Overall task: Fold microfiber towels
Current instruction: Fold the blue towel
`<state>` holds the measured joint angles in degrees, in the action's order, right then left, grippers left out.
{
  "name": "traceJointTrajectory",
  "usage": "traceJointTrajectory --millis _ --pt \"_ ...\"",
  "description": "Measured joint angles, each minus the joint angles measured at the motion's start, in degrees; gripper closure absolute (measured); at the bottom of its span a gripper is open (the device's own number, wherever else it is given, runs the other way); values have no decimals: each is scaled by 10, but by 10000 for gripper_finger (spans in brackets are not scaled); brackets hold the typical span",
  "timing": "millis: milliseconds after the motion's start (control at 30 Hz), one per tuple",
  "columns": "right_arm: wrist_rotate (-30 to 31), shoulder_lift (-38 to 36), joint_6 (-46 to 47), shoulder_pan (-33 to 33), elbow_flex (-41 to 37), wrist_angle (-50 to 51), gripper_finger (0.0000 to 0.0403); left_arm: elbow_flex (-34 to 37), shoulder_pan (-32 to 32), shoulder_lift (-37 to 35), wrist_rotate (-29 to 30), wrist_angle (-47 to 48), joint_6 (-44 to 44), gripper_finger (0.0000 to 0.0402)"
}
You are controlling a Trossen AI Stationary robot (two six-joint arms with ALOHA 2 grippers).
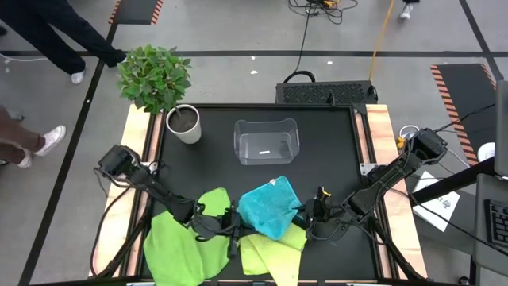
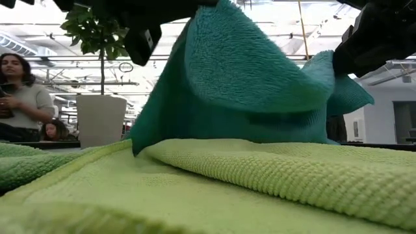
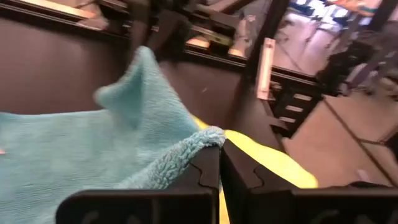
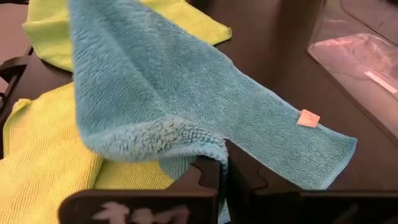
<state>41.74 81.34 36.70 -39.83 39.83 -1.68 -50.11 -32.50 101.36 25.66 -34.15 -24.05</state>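
Note:
The turquoise towel (image 1: 268, 208) is held up between both grippers near the table's front middle. Its lower part (image 2: 214, 127) lies on the pale yellow-green towel (image 1: 274, 253). My left gripper (image 1: 236, 226) is shut on the towel's left side and my right gripper (image 1: 305, 213) on its right side. The bright green towel (image 1: 186, 238) lies flat at the front left, under my left arm. My left gripper pinches a corner of the turquoise towel (image 3: 208, 138) between its two fingers, coming nearly level from the table's left. The cloth rises from the pinch and spreads away from it. My right gripper pinches a bunched edge of the turquoise towel (image 4: 208, 152) between its two fingers, slanting down from the table's right. Several layers are gathered at the pinch. The end with the small tag (image 4: 308, 118) trails down onto the table.
A clear plastic bin (image 1: 266, 141) stands behind the towels at the table's middle. A white pot with a leafy plant (image 1: 184, 123) stands at the far left corner. A person (image 2: 23, 97) is beyond the table's edge.

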Motion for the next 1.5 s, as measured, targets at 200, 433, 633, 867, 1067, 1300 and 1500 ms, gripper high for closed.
traceJointTrajectory --millis 200,433,633,867,1067,1300,1500 --pt "1 0 -6 0 0 2 403 0 2 -27 30 67 -12 399" --pt "-1 0 -72 -1 0 -3 399 0 7 -28 31 77 -11 400" --pt "-15 0 -107 -5 0 -22 368 0 16 -28 32 84 -7 400" --pt "-31 -9 -156 -5 0 -45 323 0 34 -28 32 84 -4 400" --pt "-33 -46 -197 -13 0 -47 284 0 46 -28 29 86 -2 399" --pt "-28 -66 -222 -15 0 -34 272 0 50 -28 25 86 -2 398" --pt "-28 -66 -162 -14 0 26 282 0 50 -28 13 86 0 399"
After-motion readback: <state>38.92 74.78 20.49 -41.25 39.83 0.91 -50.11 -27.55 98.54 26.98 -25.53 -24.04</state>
